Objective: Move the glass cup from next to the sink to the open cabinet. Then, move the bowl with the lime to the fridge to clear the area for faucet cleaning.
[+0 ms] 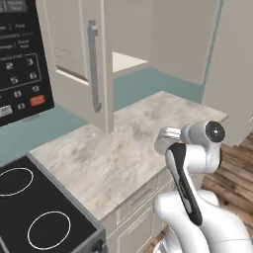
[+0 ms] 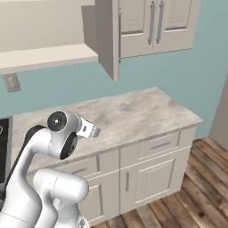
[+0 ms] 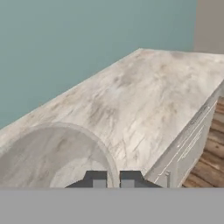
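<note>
"Where's the glass cup now?"

"Right at the gripper. From the hand's own camera it's that clear round shape curving up from the fingers. The jaws stand narrow, and the cup's edge runs down between them, so I'd say they're pinched on its wall."

"And the open cabinet?"

"That's what the next move turns on. The hand hangs low, just over the front part of the counter below the cabinet, and the shelf sits higher and further back toward the wall. The hand looks along the counter, not up at the shelf, so I reckon it has to lift and turn in."

"Anything in the way?"

"The cabinet door stands swung out over the counter, on the stove side of the opening as seen from the left. I'd expect the arm to want to keep the cup wide of it."

"What's around?"

"A pale marbled counter under the cabinet, a black stove off to that side, a microwave panel above it, a teal wall behind, and a wooden floor below."
</note>
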Controlling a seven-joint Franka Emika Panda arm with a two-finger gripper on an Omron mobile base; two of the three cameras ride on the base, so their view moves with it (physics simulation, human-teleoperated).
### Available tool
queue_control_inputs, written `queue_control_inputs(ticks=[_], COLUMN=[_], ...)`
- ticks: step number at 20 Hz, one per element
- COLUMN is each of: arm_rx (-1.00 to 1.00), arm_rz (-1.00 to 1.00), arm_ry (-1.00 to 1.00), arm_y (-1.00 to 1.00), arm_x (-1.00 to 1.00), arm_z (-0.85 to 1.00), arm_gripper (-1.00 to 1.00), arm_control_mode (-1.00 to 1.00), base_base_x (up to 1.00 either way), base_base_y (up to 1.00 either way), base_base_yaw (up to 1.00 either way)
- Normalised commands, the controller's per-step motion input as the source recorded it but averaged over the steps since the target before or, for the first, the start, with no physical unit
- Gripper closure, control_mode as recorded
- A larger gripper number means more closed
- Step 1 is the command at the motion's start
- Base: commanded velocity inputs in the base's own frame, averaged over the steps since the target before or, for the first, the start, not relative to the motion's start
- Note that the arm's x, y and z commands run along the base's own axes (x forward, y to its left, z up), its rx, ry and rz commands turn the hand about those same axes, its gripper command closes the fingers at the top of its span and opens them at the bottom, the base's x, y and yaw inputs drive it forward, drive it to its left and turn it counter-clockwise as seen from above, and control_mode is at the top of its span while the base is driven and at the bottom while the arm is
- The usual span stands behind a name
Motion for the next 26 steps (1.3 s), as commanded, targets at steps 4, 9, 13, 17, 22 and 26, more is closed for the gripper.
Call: queue_control_inputs(ticks=[4,9,13,17,22,26], arm_rx=[0.0,0.0,0.0,0.0,0.0,0.0], arm_rz=[0.0,0.0,0.0,0.0,0.0,0.0], arm_ry=[0.0,0.0,0.0,0.0,0.0,0.0], arm_y=[0.0,0.0,0.0,0.0,0.0,0.0], arm_x=[0.0,0.0,0.0,0.0,0.0,0.0], arm_z=[0.0,0.0,0.0,0.0,0.0,0.0], arm_gripper=[1.0,1.0,1.0,1.0,1.0,1.0], arm_control_mode=[1.0,1.0,1.0,1.0,1.0,1.0], base_base_x=[0.73,0.83,0.65,0.51,0.89,0.86], base_base_y=[-0.08,-0.23,-0.22,-0.25,-0.38,0.0], base_base_yaw=[0.65,0.29,0.21,0.43,0.28,0.04])
